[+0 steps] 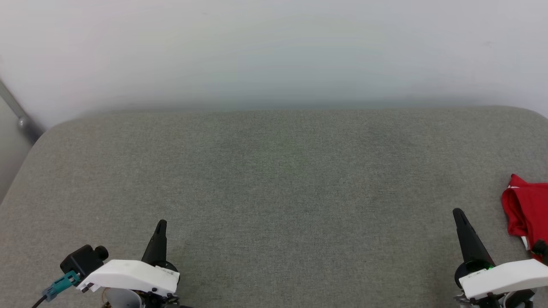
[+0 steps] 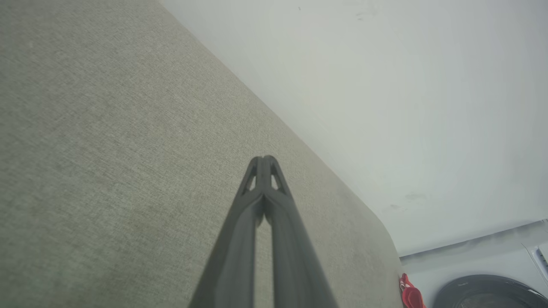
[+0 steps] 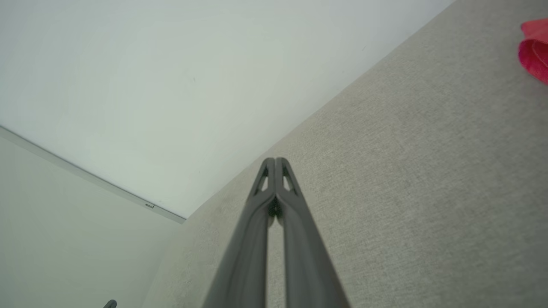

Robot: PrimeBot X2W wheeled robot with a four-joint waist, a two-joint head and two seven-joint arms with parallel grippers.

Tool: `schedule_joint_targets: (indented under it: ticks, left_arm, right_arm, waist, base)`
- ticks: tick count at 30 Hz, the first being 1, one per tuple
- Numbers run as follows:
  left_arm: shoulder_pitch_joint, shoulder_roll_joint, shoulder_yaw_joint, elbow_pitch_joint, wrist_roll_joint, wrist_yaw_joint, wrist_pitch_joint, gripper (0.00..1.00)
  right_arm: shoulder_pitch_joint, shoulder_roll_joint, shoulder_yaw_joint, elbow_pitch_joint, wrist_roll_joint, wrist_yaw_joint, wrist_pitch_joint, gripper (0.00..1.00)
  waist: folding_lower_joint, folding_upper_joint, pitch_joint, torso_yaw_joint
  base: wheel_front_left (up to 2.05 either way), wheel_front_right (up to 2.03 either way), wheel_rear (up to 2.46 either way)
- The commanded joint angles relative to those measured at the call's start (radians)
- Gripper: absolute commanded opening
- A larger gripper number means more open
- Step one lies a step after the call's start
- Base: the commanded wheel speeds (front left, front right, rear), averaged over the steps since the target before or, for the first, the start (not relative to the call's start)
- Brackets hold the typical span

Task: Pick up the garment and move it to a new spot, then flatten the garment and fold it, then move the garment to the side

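Grey woven fabric covered the padded surface (image 1: 274, 179) over which both arms sat low. On the left, the left gripper (image 1: 161, 223) had its two dark fingers pressed together with nothing between them and only bare cloth ahead of its tips. Further right, the right gripper (image 1: 458, 212) was likewise closed and empty. The red garment (image 1: 527, 209) lay just to the right of that gripper, level with its tips, and was cut off by the picture's edge. What showed of it looked bunched rather than flat. Such a placement would fit a shirt waiting to be fetched, or one already set aside after folding. The visible part did not settle which. No lettering, brand or label could be read on the garment or on the white gripper housings.
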State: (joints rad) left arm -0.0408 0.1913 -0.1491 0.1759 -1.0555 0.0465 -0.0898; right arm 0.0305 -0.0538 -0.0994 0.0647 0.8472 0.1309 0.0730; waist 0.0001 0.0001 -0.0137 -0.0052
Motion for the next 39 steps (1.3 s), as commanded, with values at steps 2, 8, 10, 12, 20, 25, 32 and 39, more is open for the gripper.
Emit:
schedule_joint_targets:
  ticks: [2,8,10,12,20,25,32,39]
  left_arm:
    - [-0.027,-0.003,0.019,-0.005,-0.034,-0.014,0.01,0.0]
    - [-0.032,-0.016,0.043,0.002,-0.091,-0.031,0.028,0.0]
    - [-0.034,-0.02,0.05,0.005,-0.108,-0.036,0.034,0.0]
    - [-0.036,-0.025,0.058,0.007,-0.126,-0.042,0.04,0.0]
    - [-0.041,-0.04,0.086,0.016,-0.193,-0.063,0.062,0.0]
    - [-0.045,-0.049,0.103,0.022,-0.232,-0.076,0.077,0.0]
    - [-0.049,-0.062,0.126,0.029,-0.284,-0.092,0.094,0.0]
    - [-0.054,-0.073,0.148,0.036,-0.334,-0.107,0.111,0.0]
  right_arm:
    - [-0.031,0.0,-0.003,0.001,0.047,0.0,0.004,0.0]
    - [-0.043,0.0,-0.004,0.019,0.121,0.0,0.008,0.0]
    - [-0.047,0.0,-0.004,0.025,0.146,0.0,0.01,0.0]
    - [-0.051,0.001,-0.005,0.031,0.169,0.0,0.011,0.0]
    - [-0.065,0.001,-0.007,0.053,0.258,0.0,0.015,0.0]
    - [-0.076,0.001,-0.008,0.067,0.311,0.0,0.018,0.0]
    - [-0.085,0.002,-0.009,0.084,0.381,0.0,0.023,0.0]
    - [-0.096,0.002,-0.01,0.101,0.447,0.0,0.025,0.0]
  waist:
    - [-0.0001,-0.0001,0.0,0.0]
    - [-0.0001,-0.0001,0.002,0.001]
    - [-0.0001,-0.0001,0.002,0.001]
    - [-0.0001,-0.0001,0.003,0.001]
    - [-0.0001,-0.0001,0.004,0.001]
    - [-0.0001,-0.0001,0.005,0.002]
    - [-0.0001,-0.0001,0.007,0.002]
    - [-0.0001,-0.0001,0.008,0.003]
  base:
    - [0.0,0.0,0.0]
    - [0.0,0.0,0.0]
    - [0.0,0.0,0.0]
    - [0.0,0.0,0.0]
    - [0.0,0.0,0.0]
    - [0.0,0.0,0.0]
    - [0.0,0.0,0.0]
    - [0.0,0.0,0.0]
